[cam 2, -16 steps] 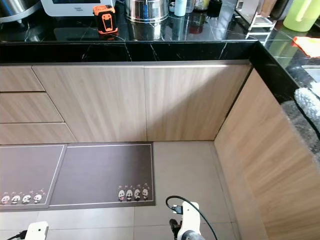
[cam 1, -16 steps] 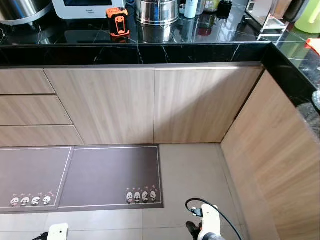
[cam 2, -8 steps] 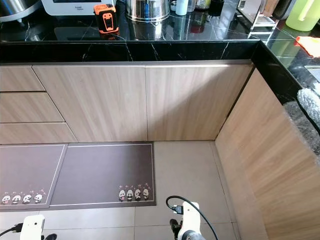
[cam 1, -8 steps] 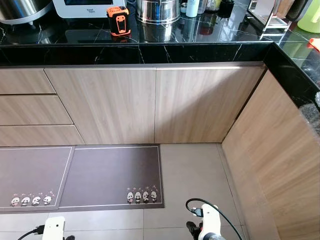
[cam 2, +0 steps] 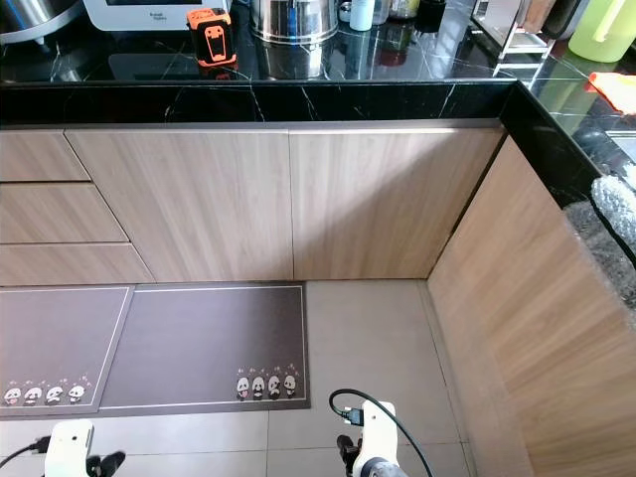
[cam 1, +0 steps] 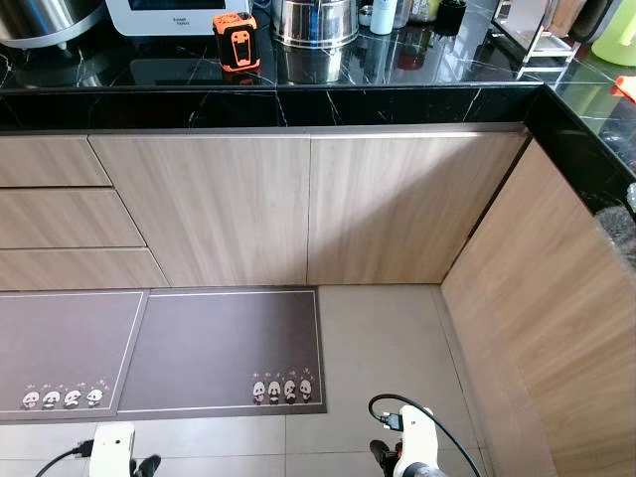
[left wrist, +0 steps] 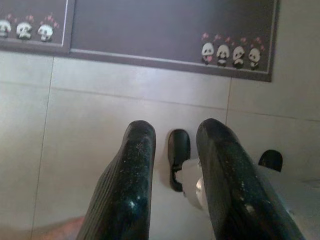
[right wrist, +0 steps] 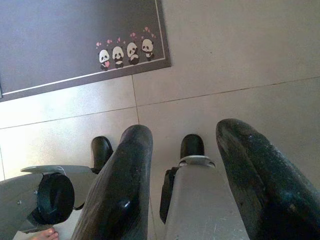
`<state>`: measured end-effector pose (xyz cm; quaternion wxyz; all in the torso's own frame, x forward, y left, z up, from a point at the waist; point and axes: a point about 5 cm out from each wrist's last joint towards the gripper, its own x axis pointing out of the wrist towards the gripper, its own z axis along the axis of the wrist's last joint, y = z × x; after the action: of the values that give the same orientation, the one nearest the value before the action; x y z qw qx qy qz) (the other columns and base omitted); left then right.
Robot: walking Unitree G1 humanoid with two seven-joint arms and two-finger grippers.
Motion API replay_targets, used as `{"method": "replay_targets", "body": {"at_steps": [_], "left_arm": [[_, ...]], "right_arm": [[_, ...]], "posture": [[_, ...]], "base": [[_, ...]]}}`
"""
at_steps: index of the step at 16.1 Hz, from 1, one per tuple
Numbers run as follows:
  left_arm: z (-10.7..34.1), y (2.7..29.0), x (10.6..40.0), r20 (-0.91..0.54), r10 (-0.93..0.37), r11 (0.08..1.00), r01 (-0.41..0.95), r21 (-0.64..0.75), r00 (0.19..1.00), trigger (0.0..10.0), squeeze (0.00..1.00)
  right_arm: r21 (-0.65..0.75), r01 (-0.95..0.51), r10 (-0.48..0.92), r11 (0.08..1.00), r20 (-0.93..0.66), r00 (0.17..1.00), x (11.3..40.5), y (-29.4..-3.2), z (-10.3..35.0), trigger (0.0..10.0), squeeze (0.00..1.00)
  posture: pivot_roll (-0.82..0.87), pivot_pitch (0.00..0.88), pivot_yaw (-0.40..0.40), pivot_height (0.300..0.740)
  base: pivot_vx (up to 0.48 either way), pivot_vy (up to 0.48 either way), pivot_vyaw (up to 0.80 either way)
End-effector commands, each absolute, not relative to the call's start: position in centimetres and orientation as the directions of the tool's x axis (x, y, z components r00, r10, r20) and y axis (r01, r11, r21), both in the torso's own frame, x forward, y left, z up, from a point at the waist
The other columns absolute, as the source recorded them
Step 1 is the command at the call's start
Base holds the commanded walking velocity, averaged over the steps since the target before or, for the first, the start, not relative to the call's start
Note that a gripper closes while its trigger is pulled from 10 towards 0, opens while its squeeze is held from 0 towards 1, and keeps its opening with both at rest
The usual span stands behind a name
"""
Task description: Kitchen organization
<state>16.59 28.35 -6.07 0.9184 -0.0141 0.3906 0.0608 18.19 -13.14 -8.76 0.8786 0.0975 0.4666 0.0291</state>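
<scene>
- The robot stands on a pale tiled floor facing the inner corner of an L-shaped kitchen, both arms hanging low at its sides.
- The left gripper points down at the tiles; its two black fingers stand apart with nothing between them.
- The right gripper also points at the floor, fingers spread wide and empty.
- Two grey mats lie side by side against the cabinets, each with a small row of cartoon pandas printed near its front edge.
- Wood-grain cabinet doors and a stack of drawers run under a glossy black counter.
- On the counter sits a white appliance with small dark print on its front, too small to read.
- Just beside it stands an orange-and-black device; any label on it cannot be made out.
- Next along is a steel pot, then a cluster of bottles whose labels are illegible.
- A metal rack stands near the corner, and a lime-green jug is on the side run of the counter.
- A rounded steel vessel sits at the counter's far left.
</scene>
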Motion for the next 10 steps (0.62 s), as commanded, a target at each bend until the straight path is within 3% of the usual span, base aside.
{"method": "replay_targets", "body": {"at_steps": [1, 7, 10], "left_arm": [[-6.3, 28.09, 16.21, -0.725, 0.083, 0.994, -0.104, 0.016, 0.684, 10.0, 0.0], [-6.24, 27.98, 16.33, -0.738, 0.045, 0.998, -0.005, 0.056, 0.674, 10.0, 0.0], [-6.09, 28.14, 16.41, -0.714, 0.072, 0.997, -0.052, 0.049, 0.696, 10.0, 0.0]], "right_arm": [[0.202, 0.057, 0.137, 0.978, -0.819, 0.557, 17.94, -13.16, -8.88, 10.0, 0.0], [0.206, 0.062, 0.137, 0.977, -0.818, 0.559, 17.93, -13.06, -8.88, 10.0, 0.0], [0.202, 0.062, 0.134, 0.977, -0.818, 0.559, 17.95, -13.08, -8.88, 10.0, 0.0]], "posture": [[0.04, 0.105, -0.03, 0.74], [0.03, 0.1, -0.026, 0.74], [0.03, 0.095, -0.025, 0.74]], "base": [[0.0, 0.0, 0.0], [0.0, 0.0, 0.0], [0.0, 0.0, 0.0]]}}
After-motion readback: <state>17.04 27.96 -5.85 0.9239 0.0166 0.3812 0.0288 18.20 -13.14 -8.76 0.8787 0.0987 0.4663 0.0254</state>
